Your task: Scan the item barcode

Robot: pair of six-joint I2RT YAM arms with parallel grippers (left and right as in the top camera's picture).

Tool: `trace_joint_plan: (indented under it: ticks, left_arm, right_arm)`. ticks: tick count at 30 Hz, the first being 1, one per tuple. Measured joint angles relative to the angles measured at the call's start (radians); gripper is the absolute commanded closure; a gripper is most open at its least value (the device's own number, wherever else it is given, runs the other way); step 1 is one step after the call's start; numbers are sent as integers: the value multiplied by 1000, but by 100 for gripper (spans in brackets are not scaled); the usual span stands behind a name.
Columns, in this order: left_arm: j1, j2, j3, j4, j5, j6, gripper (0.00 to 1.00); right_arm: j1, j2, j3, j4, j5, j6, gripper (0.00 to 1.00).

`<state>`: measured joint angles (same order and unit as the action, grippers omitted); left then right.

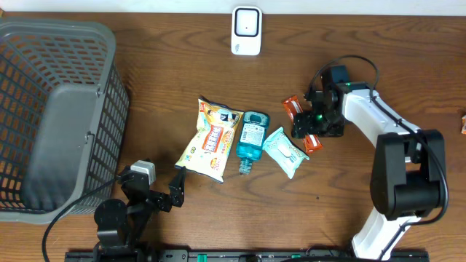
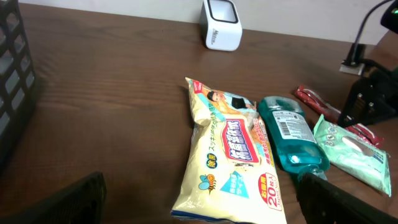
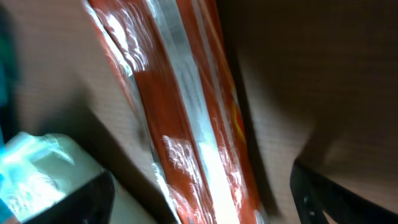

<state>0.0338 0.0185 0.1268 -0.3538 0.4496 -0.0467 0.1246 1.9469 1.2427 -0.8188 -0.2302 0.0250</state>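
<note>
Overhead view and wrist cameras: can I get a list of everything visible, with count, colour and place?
table: one, brown wood, under everything
basket: one, grey, far left
scanner: one, white, top centre
yellow packet: one, yellow, centre
bottle: one, teal, lying beside the yellow packet
wipes pack: one, pale green, right of the bottle
red packet: one, red-orange, under the right gripper
small item: one, orange, right edge, cut off
left gripper: black, open, bottom left
right gripper: black, open, straddling the red packet
</note>
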Motion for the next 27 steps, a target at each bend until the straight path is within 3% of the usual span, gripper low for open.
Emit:
trace_joint_plan:
  ticks: [5,8,9,27]
  left_arm:
    - [0,0,0,0,0,0,2]
    - [0,0,0,0,0,0,2]
    - [0,0,0,0,0,0,2]
    - [0,0,0,0,0,0,2]
  right_arm:
    - [-3,46,40,-5,14,-13,45]
    - [-3,67,57,-12,38,-23,90]
    - [-3,74,61,-13,48,-29,99]
    - [0,85,109,-11,40,-48,99]
